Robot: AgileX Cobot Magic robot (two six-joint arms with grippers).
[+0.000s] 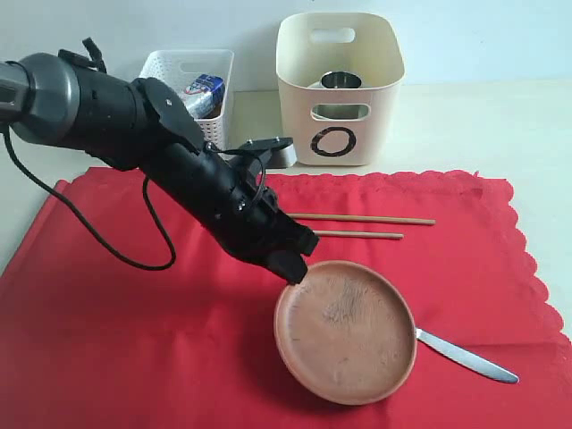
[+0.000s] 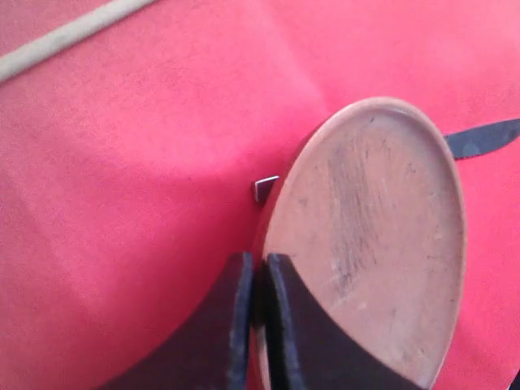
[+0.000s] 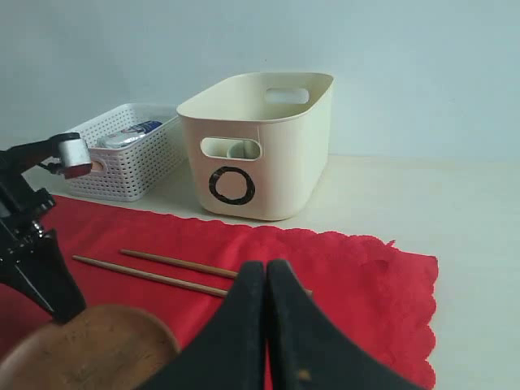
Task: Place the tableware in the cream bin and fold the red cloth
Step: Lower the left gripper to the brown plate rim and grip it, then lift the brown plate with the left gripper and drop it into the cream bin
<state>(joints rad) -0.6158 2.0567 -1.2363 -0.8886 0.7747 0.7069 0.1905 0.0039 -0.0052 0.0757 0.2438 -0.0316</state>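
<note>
Left gripper [image 1: 293, 266]: jaws pinch the rim of the round wooden plate [image 1: 349, 335], which tilts on the red cloth [image 1: 107, 331]. Right gripper [image 3: 266, 276]: jaws pressed together.

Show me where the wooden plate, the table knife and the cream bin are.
wooden plate [image 1: 349, 335]: exterior view, middle of its face.
table knife [image 1: 474, 359]: exterior view, on the blade.
cream bin [image 1: 375, 134]: exterior view, front wall right of the O.

Closed right end effector [image 3: 266, 270] over red cloth [image 3: 370, 280], 2 chopsticks [image 3: 146, 275] beyond.
</note>
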